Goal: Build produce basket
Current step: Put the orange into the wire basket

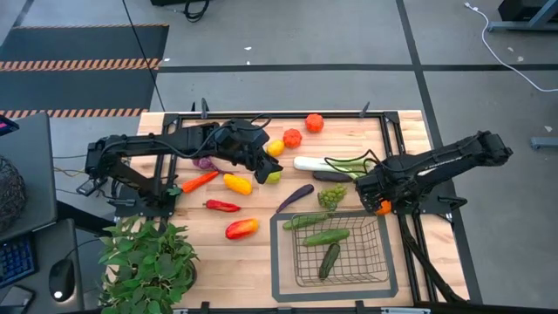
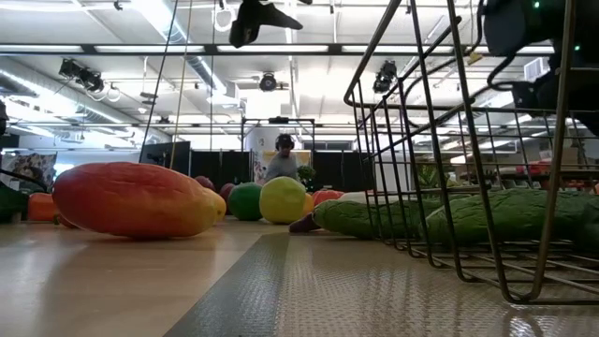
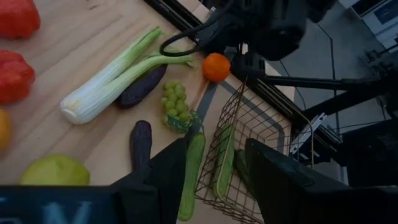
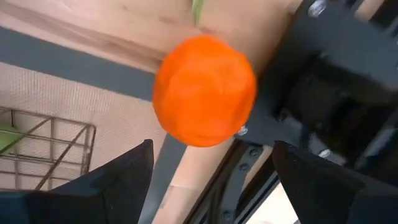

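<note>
Basket: rectangular dark-grey wire-mesh basket [image 1: 377,234] inside a wide flat dark border on the desk, stood near the desk's front right corner.
Already inside: two green toy cucumbers, one [image 1: 326,236] lying across the middle, one [image 1: 330,260] nearer the front; a third green cucumber [image 1: 304,221] lay at the basket's back left corner, whether in or over the rim could not be told.
Right gripper [image 1: 381,202]: hovered just behind the basket's back right corner, by the desk's right edge; fingers [image 4: 118,180] spread wide on either side of a small round orange toy tomato [image 4: 205,90], not seen closed on it.
Left gripper [image 1: 264,166]: hung over the middle of the desk toward the back; fingers [image 3: 161,180] part open, nothing between them.
Left on the desk: white-and-green leek [image 1: 327,162], dark purple eggplant [image 1: 294,197], pale green grape bunch [image 1: 330,198], yellow-green lime [image 1: 273,177], lemon [image 1: 275,147], two red-orange tomatoes [image 1: 292,138] near the back edge, carrot [image 1: 200,181], yellow pepper [image 1: 237,183], red chilli [image 1: 222,206], red-and-orange mango-like fruit [image 1: 241,228].
Progress: judged early, only the cucumbers packed, most produce unpacked.
Step in hand: likely taking the orange tomato for the basket.
</note>
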